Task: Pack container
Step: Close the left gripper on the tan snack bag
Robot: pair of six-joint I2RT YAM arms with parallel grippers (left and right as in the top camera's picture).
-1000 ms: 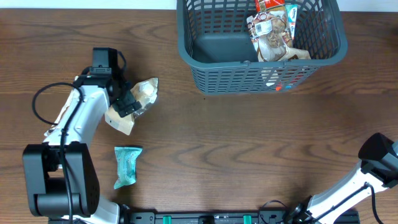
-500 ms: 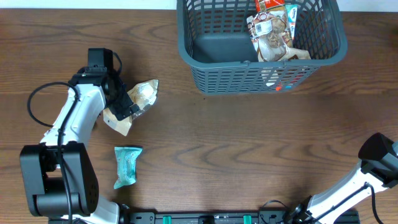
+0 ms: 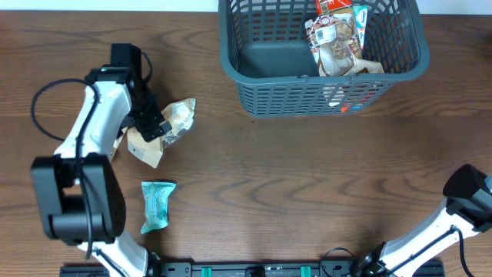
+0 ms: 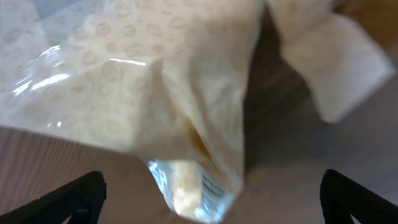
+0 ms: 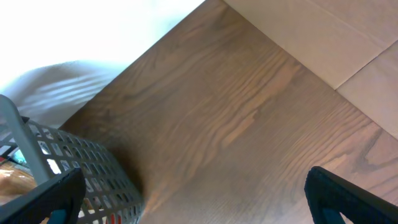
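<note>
container (image 3: 307, 96) at the far edge of the table (image 3: 307, 192), a stiff, probably light basket best gripped at its thick rim; left tool (image 4: 214, 193) spread wide over a soft, crinkly tan packet (image 3: 178, 115), not yet pinching.

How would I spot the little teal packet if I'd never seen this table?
Find the big grey basket at the table's far edge, then look left, where the left gripper is at a beige packet. Nearer the front edge lies the teal packet: alone, untouched, the only teal thing outside the basket.
</note>
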